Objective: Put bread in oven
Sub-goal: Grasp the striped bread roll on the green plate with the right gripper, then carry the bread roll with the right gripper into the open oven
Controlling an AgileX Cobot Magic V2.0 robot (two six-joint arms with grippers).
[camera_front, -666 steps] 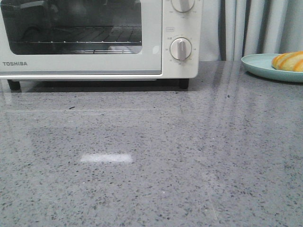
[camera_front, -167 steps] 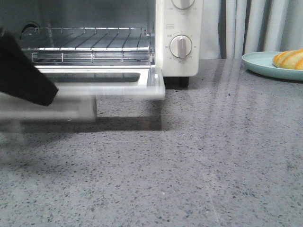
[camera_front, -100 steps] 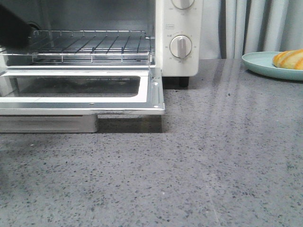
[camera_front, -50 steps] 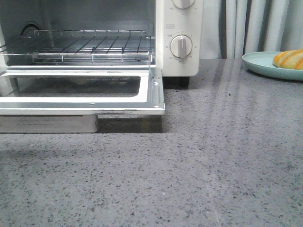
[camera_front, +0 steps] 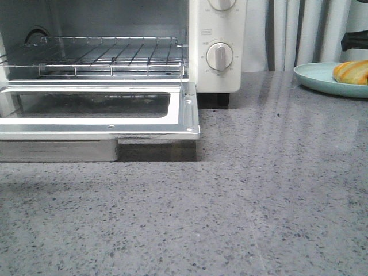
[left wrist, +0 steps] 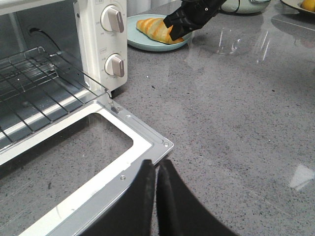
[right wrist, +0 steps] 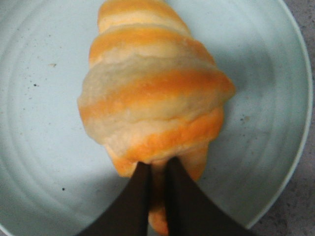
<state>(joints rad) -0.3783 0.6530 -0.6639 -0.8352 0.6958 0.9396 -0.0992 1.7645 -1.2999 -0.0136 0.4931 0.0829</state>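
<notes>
The bread (right wrist: 155,98), a golden-brown roll with cream stripes, lies on a pale blue plate (right wrist: 44,73); it also shows at the far right in the front view (camera_front: 352,72). My right gripper (right wrist: 157,164) has closed on the bread's near end, pinching it between its jaws. The white oven (camera_front: 215,23) stands at the left with its glass door (camera_front: 98,109) dropped open and the wire rack (camera_front: 109,54) bare. My left gripper (left wrist: 156,164) is shut and empty, beside the door's free corner.
The grey speckled counter (camera_front: 259,201) spreads in front of the oven and the plate. The oven's dials (camera_front: 219,56) face me. Pale curtains (camera_front: 299,29) hang behind. A dark part of the right arm (camera_front: 353,40) shows above the plate.
The oven door, shut at first, now lies open. The left arm has drawn out of the front view. The right arm has come into view above the plate.
</notes>
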